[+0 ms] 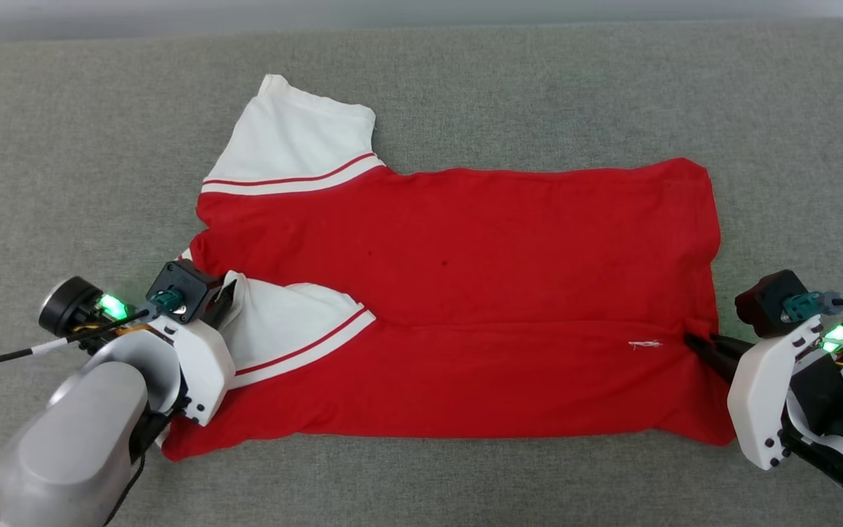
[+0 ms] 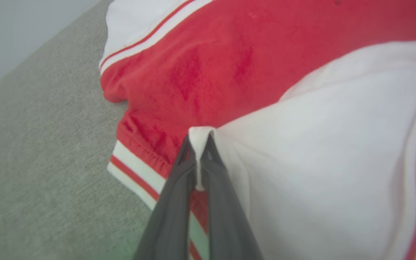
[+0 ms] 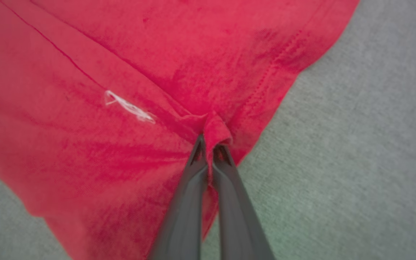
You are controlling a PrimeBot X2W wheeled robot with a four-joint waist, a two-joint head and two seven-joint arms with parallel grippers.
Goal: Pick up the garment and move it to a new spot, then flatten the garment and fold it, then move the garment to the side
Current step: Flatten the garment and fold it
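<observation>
The garment [image 1: 465, 293] lies spread sideways on the grey surface, a red jersey with white sleeves edged in red stripes. Its near long edge is folded over toward the middle, so one white sleeve [image 1: 282, 326] lies on top of the red body. The other sleeve [image 1: 297, 139] points away at the back left. My left gripper [image 2: 199, 139] is shut on a pinch of the white sleeve cloth beside the striped collar [image 2: 135, 177]. At the hem end, my right gripper [image 3: 211, 144] is shut on a bunched fold of the red cloth [image 3: 215, 128]; its dark fingers [image 1: 714, 351] show in the head view.
The grey fabric surface [image 1: 612, 95] extends on all sides of the garment, with wide room behind it and a strip in front. A small white thread [image 1: 645, 344] lies on the red cloth close to the right gripper.
</observation>
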